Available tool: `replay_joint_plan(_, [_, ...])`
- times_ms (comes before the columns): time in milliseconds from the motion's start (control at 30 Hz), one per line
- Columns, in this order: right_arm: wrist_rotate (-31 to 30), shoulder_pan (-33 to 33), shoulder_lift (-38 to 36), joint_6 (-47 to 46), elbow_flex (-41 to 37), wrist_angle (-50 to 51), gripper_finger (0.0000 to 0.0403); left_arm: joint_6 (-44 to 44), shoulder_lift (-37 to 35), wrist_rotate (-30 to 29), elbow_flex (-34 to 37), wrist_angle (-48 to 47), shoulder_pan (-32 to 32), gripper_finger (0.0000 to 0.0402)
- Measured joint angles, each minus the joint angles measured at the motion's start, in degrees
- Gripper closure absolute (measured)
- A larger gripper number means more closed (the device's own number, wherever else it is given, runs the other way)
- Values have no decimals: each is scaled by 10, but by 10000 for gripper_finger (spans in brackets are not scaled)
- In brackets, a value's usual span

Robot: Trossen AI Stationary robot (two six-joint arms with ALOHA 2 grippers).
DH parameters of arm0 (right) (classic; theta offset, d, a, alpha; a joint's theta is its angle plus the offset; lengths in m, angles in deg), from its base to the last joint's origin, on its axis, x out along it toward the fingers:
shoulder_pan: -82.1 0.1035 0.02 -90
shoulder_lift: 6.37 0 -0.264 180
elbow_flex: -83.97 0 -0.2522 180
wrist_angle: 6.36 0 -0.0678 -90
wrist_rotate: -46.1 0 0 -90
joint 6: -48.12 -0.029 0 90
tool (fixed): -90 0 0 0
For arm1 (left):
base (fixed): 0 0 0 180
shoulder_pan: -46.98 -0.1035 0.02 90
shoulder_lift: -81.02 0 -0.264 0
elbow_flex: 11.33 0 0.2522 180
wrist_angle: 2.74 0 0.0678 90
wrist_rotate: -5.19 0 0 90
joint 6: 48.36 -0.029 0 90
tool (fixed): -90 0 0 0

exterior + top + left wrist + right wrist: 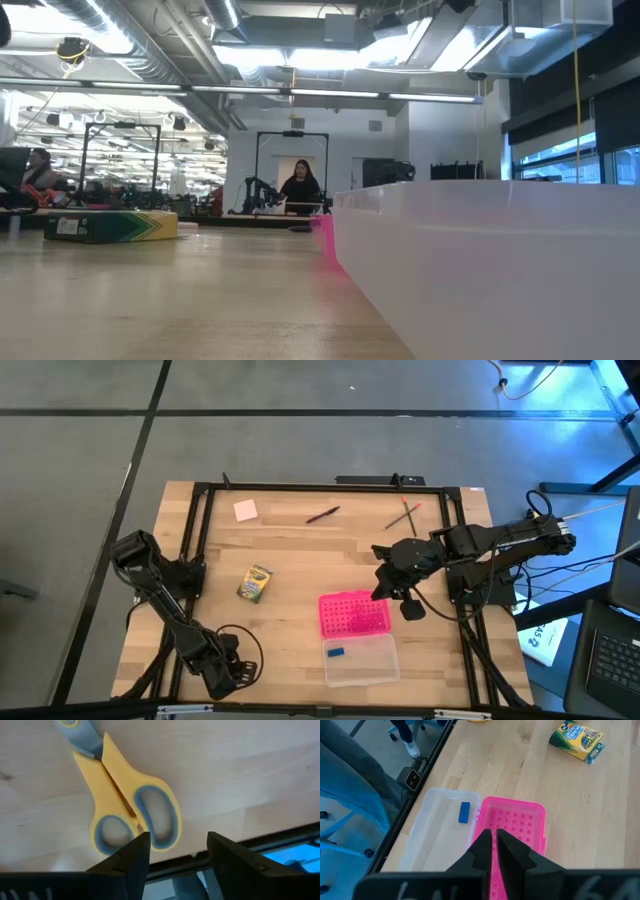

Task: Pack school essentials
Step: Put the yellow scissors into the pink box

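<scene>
The yellow-handled scissors [127,802] lie flat on the wood by the table's near-left corner, under my left gripper [172,851], which is open with its fingers just past the handle rings. The high view hides the scissors beneath that gripper [225,675]. My right gripper [493,844] is shut and empty, hovering over the pink perforated lid [512,822] beside the clear case [437,832]. The blue eraser [463,812] lies inside the case. On the table lie the crayon box [255,582], pink sticky pad [245,510], dark pen [322,515] and pencils [403,513]. My left gripper points down at the table, and one fingertip [137,850] stands in front of the scissors' handle ring [157,820]. I cannot tell whether it touches the ring.
The black frame rails [195,530] run along the table's sides and far edge. The clear case wall [480,260] fills the low view's right, with the crayon box [110,225] farther left. A person [300,190] stands in the room behind. Bare wood lies mid-table.
</scene>
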Motion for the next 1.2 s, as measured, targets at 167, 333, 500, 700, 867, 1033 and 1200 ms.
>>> replay_joint_plan(167, [0,0,0,0,0,0,373,-13,6,0,0,1,-12,210])
replay_joint_plan(333, [0,0,0,0,0,0,373,-30,17,26,0,0,-28,210])
replay_joint_plan(500, [0,0,0,0,0,0,373,-30,27,45,0,-1,-34,210])
replay_joint_plan(700, [0,0,0,0,0,0,373,-29,30,45,0,-1,-38,210])
replay_joint_plan(867, [0,0,0,0,0,0,373,-29,30,52,0,-2,-51,210])
replay_joint_plan(1033, [0,0,0,0,0,0,373,-29,30,59,0,-8,-62,211])
replay_joint_plan(1200, [0,0,0,0,0,0,373,-10,43,85,0,1,-65,211])
